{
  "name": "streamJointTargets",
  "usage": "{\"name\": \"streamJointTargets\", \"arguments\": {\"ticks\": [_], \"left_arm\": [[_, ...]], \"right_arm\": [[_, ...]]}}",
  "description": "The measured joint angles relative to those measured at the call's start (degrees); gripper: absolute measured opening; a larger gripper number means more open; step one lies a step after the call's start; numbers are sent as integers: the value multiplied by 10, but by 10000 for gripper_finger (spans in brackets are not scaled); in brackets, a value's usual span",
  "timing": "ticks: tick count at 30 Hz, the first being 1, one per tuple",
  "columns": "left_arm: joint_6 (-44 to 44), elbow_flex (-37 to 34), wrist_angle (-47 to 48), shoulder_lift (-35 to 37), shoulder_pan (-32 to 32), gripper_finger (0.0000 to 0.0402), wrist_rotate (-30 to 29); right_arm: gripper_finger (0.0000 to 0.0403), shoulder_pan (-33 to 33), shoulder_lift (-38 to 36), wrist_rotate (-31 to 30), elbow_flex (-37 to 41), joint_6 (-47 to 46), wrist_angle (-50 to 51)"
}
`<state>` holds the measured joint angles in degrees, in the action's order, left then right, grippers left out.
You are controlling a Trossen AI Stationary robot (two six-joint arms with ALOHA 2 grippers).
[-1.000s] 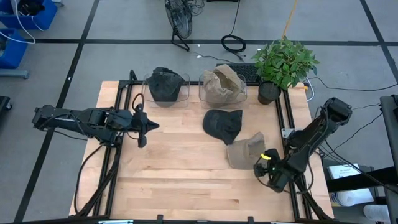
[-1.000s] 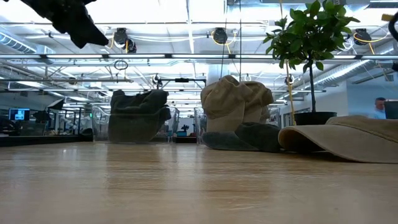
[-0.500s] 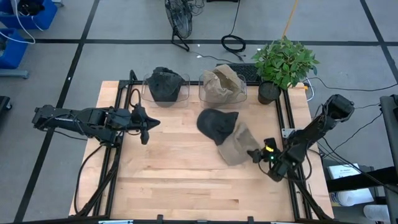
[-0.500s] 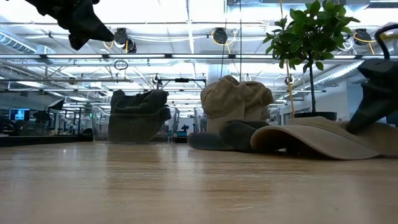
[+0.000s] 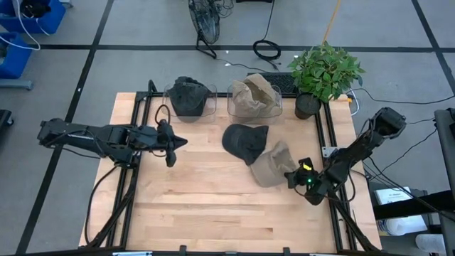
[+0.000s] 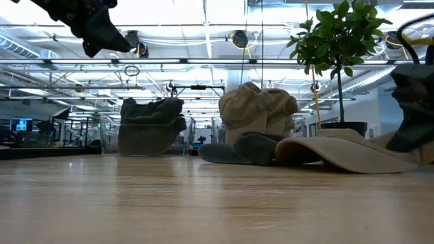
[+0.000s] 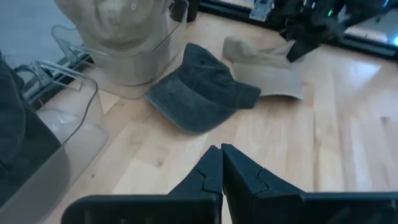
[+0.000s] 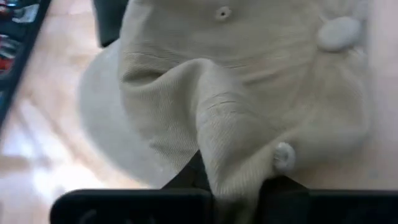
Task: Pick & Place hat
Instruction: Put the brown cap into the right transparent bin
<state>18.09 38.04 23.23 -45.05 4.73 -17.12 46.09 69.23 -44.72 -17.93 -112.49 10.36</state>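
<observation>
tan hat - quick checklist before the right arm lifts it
1. Right pincer shut on the tan hat: ok, fabric is bunched between its fingers in the right wrist view.
2. Grip depth: cannot tell, only a fold is pinched.
3. Tan hat free of the dark cap: not ok, they touch or overlap.
4. Left pincer out of the way: ok, shut and hovering left of the caps.
5. Tan bin has room: cannot tell, a hat already fills it.

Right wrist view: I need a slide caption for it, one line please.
Right gripper shut on a pinched fold of the tan hat lying on the wooden table.
</observation>
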Motion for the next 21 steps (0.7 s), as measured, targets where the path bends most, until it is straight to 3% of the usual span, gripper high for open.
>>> {"name": "streamJointTargets", "arguments": {"ticks": [4, 10, 21], "left_arm": [[-21, 0, 1, -9, 0, 12, 10], [-30, 0, 1, -8, 0, 11, 19], [-29, 0, 1, -8, 0, 13, 72]], "right_arm": [[9, 0, -31, -5, -21, 74, -10], [6, -18, -77, -51, -106, 275, -11], [3, -164, -60, -59, -339, 715, -11]]}}
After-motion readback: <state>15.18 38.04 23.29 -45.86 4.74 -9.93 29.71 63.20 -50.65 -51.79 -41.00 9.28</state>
